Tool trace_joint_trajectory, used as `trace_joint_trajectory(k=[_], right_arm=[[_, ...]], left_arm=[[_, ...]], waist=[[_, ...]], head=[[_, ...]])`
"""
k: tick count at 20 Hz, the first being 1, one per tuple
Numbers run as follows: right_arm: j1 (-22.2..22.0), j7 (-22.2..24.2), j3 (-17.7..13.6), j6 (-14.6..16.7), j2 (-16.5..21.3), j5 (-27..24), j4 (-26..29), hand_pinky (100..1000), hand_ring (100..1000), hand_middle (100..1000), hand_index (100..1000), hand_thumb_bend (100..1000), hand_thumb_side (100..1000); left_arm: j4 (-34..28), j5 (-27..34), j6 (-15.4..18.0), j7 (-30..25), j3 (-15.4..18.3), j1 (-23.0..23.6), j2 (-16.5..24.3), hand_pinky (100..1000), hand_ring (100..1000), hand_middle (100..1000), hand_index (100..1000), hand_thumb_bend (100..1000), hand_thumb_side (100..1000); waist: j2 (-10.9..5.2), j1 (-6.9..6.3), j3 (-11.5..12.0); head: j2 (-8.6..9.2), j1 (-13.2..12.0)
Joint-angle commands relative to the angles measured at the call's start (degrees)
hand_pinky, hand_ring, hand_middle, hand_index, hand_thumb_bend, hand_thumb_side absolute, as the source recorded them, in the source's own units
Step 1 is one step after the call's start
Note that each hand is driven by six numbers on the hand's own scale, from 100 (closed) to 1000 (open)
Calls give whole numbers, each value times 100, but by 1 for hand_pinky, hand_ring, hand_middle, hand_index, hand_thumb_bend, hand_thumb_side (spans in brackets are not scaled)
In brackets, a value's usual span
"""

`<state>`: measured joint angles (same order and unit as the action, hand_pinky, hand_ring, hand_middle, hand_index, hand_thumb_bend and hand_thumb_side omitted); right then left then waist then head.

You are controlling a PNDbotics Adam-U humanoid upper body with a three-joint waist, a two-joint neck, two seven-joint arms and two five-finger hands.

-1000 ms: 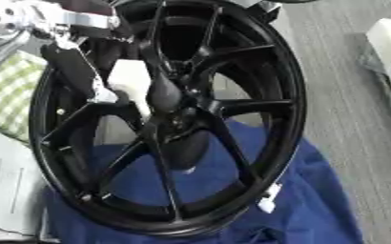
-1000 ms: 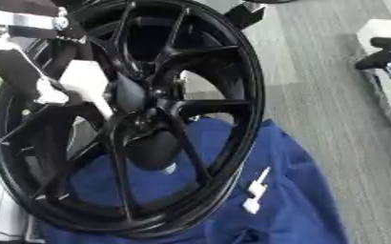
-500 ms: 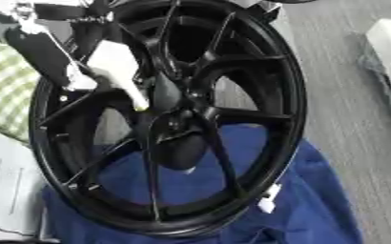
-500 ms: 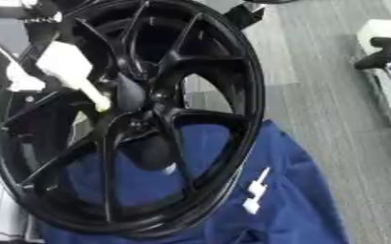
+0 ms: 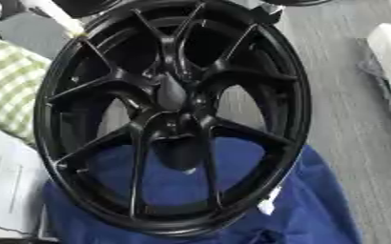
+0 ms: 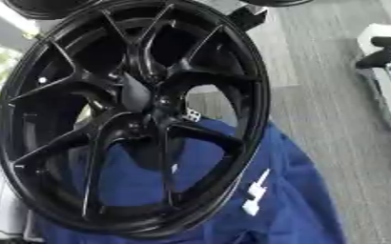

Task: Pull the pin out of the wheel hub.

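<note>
Pin, judged to be the pale rod with a yellowish tip [image 5: 58, 18], shows at the upper left of the wheel [image 5: 292, 95], just outside its rim and well apart from the hub [image 5: 172, 93]. Its long axis slants down toward the wheel, tip nearest the rim. The hub centre shows only a dark boss, with nothing pale standing in it.

A dark shape at the rod's far end may be the left hand [image 5: 7, 6]. Whether its fingers are clenched on the rod or released cannot be told. The right hand shows only in the right eye view, far from the wheel, so the left arm is judged the nearer.

The wheel is matt black metal with thin forked spokes. It stands tilted on a soft, creased blue cloth [image 5: 320, 205] at its foot. A green checked fabric [image 5: 7, 86] lies to its left.
</note>
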<state>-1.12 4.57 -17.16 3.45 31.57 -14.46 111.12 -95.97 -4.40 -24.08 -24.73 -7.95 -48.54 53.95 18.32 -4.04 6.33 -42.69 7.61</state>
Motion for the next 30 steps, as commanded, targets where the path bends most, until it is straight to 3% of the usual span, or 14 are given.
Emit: trace_joint_trajectory(k=[1, 3, 8, 12, 13, 14, 15, 17, 26, 30], right_arm=[[12, -58, -115, 38, 180, -99, 140, 1000, 729, 598, 809, 100, 627], [16, -78, -130, 63, 197, -145, 168, 1000, 729, 598, 808, 100, 643], [12, -118, -156, 104, 217, -218, 207, 1000, 728, 598, 808, 100, 618], [6, -121, -155, 110, 214, -244, 203, 1000, 728, 597, 808, 100, 617], [6, -119, -153, 113, 214, -250, 204, 1000, 728, 597, 808, 100, 616], [4, -117, -152, 117, 214, -255, 207, 1000, 728, 597, 808, 100, 616], [0, -118, -153, 121, 213, -260, 208, 1000, 728, 597, 808, 100, 615], [-5, -124, -157, 125, 209, -270, 207, 1000, 727, 597, 808, 100, 616], [11, -117, -149, 118, 199, -290, 187, 1000, 727, 597, 807, 100, 618], [17, -113, -145, 119, 203, -296, 182, 1000, 726, 597, 807, 100, 618]], left_arm=[[485, 179, 63, 578, 698, 248, 276, 627, 478, 327, 456, 100, 120], [718, 294, 104, 880, 951, 497, 260, 633, 481, 348, 481, 100, 100], [976, 421, 276, 1232, 1280, 1025, 246, 661, 512, 418, 571, 100, 211], [1137, 498, 434, 1084, 1416, 1297, 210, 687, 571, 514, 700, 100, 388], [1165, 458, 477, 1012, 1431, 1347, 210, 740, 660, 628, 805, 155, 565], [1187, 392, 526, 944, 1446, 1389, 210, 743, 664, 635, 809, 165, 583], [1213, 341, 577, 861, 1460, 1426, 195, 755, 681, 656, 824, 218, 684], [1229, 341, 711, 658, 1489, 1492, 140, 761, 689, 666, 831, 242, 755], [859, 519, 1066, 231, 1610, 1750, -46, 767, 692, 673, 830, 218, 785], [789, 849, 1125, 495, 1702, 1748, -130, 758, 662, 637, 802, 100, 756]], waist=[[-176, 54, 5], [-186, 87, 11], [-199, 153, 34], [-221, 191, 64], [-227, 200, 67], [-233, 207, 69], [-238, 214, 70], [-244, 226, 73], [-238, 250, 94], [-239, 257, 101]], head=[[87, 26], [111, 43], [164, 74], [188, 95], [194, 92], [196, 90], [199, 84], [210, 78], [198, 89], [191, 95]])
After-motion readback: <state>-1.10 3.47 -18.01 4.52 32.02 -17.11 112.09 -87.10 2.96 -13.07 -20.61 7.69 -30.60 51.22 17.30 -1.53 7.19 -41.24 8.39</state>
